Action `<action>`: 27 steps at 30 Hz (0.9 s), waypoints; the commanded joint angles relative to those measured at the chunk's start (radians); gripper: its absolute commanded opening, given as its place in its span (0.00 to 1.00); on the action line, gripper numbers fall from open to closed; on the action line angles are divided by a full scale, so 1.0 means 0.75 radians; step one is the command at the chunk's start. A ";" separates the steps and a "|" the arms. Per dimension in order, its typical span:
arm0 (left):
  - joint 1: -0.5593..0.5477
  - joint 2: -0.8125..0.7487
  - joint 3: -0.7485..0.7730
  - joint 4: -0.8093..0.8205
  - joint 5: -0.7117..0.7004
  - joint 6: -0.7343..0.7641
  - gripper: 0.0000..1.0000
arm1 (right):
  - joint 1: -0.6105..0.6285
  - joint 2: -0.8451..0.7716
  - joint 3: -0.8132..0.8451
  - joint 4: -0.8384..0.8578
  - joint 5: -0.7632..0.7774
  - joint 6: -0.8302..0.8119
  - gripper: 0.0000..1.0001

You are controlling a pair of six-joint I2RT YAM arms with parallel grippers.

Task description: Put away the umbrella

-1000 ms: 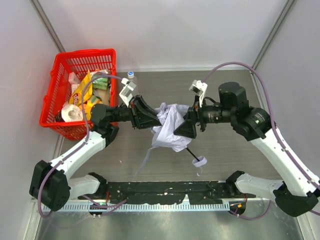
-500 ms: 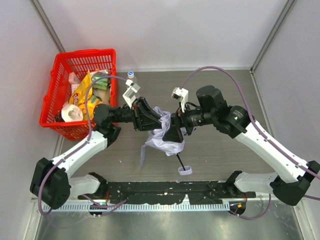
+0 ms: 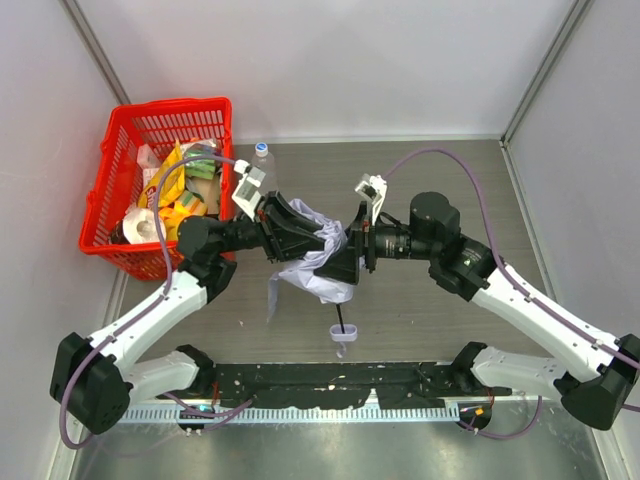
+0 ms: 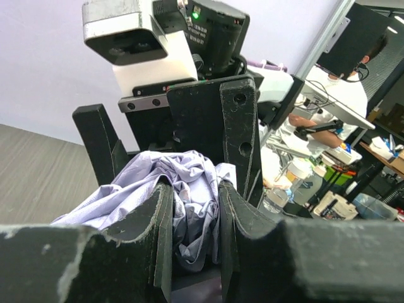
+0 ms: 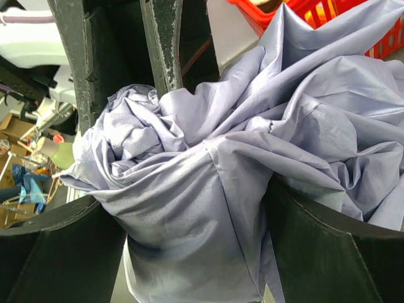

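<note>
The umbrella (image 3: 318, 272) is a crumpled pale lavender canopy held above the table's middle, its thin black shaft (image 3: 340, 317) pointing to the near edge, with a light strap (image 3: 342, 333) at its end. My left gripper (image 3: 312, 238) is shut on a fold of the canopy (image 4: 192, 208) from the left. My right gripper (image 3: 338, 258) is wide open around the bunched canopy (image 5: 208, 189) from the right. The two grippers face each other, almost touching. The handle is in view.
A red basket (image 3: 110, 170) with snack packs and a paper roll stands at the far left. A clear plastic bottle (image 3: 261, 155) stands just behind the left gripper. Grey walls close the back and sides.
The umbrella has moved left. The right gripper has drawn in towards the left one, and the shaft has swung from slanting right towards the near edge to pointing straight at it.
</note>
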 commanded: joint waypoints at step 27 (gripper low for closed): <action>-0.013 -0.376 0.246 -1.265 -1.087 0.622 0.79 | -0.072 -0.008 0.281 -0.664 1.203 -0.527 0.01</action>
